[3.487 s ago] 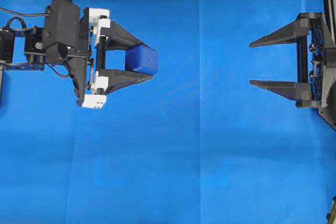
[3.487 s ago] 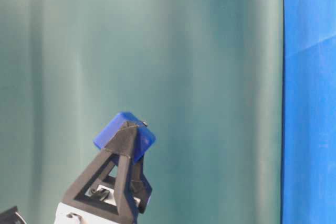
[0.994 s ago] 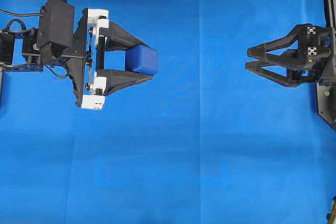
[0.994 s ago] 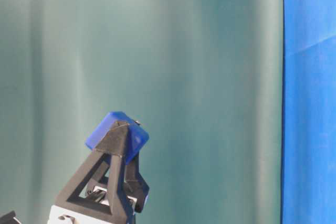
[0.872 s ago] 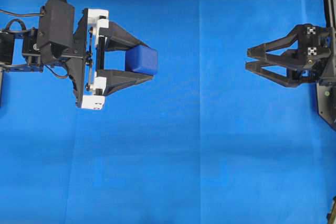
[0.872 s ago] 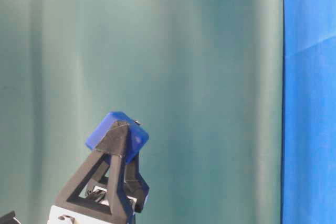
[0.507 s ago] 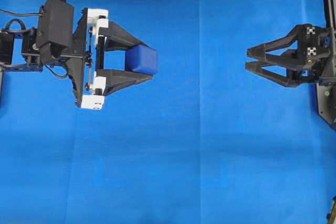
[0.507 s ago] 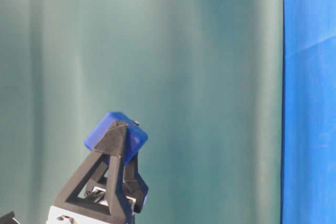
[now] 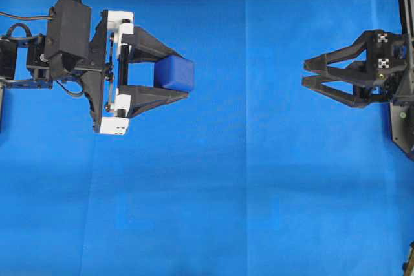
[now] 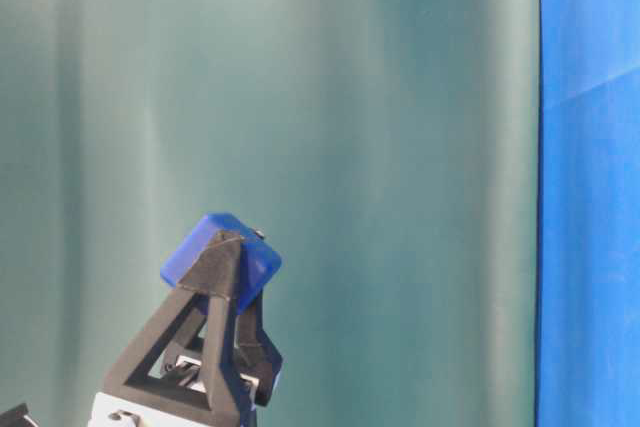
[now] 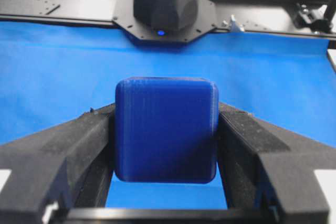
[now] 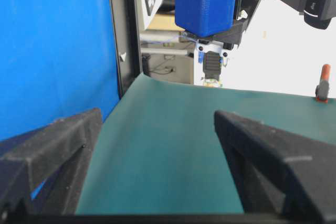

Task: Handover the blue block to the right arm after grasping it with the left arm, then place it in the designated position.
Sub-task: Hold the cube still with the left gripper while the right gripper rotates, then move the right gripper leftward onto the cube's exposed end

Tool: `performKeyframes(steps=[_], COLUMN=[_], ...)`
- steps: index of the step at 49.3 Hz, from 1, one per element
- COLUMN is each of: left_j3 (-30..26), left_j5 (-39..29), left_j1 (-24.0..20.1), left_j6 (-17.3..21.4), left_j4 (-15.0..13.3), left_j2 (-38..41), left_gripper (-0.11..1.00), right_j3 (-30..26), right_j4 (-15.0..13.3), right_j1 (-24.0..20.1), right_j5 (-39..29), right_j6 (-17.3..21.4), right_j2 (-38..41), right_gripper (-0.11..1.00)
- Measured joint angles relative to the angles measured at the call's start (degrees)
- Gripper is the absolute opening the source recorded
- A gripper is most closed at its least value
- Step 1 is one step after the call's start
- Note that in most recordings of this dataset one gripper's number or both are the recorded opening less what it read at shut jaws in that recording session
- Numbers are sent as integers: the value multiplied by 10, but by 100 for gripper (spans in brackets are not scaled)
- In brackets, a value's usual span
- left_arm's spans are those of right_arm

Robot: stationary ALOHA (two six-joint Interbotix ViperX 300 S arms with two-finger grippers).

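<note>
- Sitting between the two black fingers of the left gripper (image 9: 174,75), the blue block (image 9: 176,73) is clamped near the fingertips and held clear of the blue cloth (image 9: 213,198); the table-level view shows it lifted against the green backdrop (image 10: 400,147).
- From the left wrist camera, the block's broad face fills the gap, with a finger (image 11: 79,140) pressed flat against each side and a rim of block standing proud above them.
- The left gripper, marked by its white brackets (image 9: 119,24), is therefore grasping the block, pointing across the table toward the other arm.
- The right gripper (image 9: 307,72) faces it from well apart on the far side, rolled partly onto its side in the overhead view, its jaws spread wide with nothing between them.
- Through the right wrist camera the block appears high and right of centre, beyond the open fingers (image 12: 47,145), so the two are not lined up.
- Judged from this, the grasp step is done and the handover is in hand but not yet begun.
- The next move likely calls for closing the gap, centring the block between the right fingers, and gripping its free faces before the left lets go.
</note>
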State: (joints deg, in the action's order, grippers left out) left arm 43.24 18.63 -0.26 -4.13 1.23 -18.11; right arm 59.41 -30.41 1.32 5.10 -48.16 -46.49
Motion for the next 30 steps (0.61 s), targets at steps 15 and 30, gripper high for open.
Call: performKeyframes(steps=[15,30], left_j3=[-1,-1], left_j5=[0,0], left_j1=[0,0], left_j6=[0,0], left_j4=[-1,0], left_j2=[0,0], left_gripper=[48,48], right_j3=[0,-26], right_j4=[0,0], right_j1=[0,0], right_j5=[3,35], right_j6=[-1,0], right_j2=[7,55], right_gripper=[95,95])
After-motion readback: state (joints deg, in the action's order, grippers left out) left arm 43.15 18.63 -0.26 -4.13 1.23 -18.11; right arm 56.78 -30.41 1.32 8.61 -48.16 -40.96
